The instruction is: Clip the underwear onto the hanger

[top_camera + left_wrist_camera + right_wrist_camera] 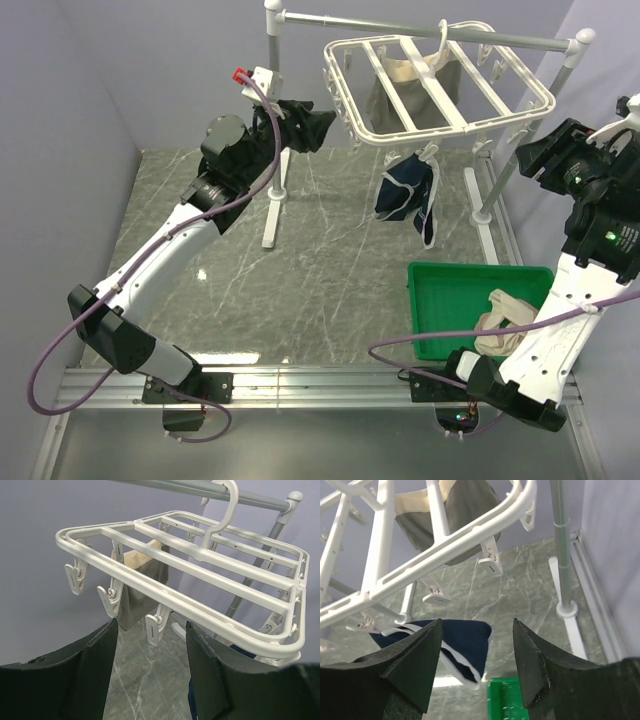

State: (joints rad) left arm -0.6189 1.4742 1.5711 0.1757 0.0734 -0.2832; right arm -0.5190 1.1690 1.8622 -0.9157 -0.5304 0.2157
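Observation:
The navy underwear [408, 194] with white piping hangs from a clip on the front edge of the white hanger [365, 105], which hangs by its hook from the grey crossbar. It shows in the right wrist view [462, 645] below the hanger frame [445, 545]. My left gripper [305, 125] is open and empty, raised just left of the hanger [200, 580]; its jaws stand wide apart in the left wrist view [152, 670]. My right gripper [548, 155] is open and empty, raised to the right of the hanger, also shown in its own view [477, 670].
An olive-grey garment with a beige band [405, 85] hangs at the hanger's back. A green bin [440, 300] at the front right holds a beige cloth [505, 320]. The white pole stand [272, 130] has feet on the marble table.

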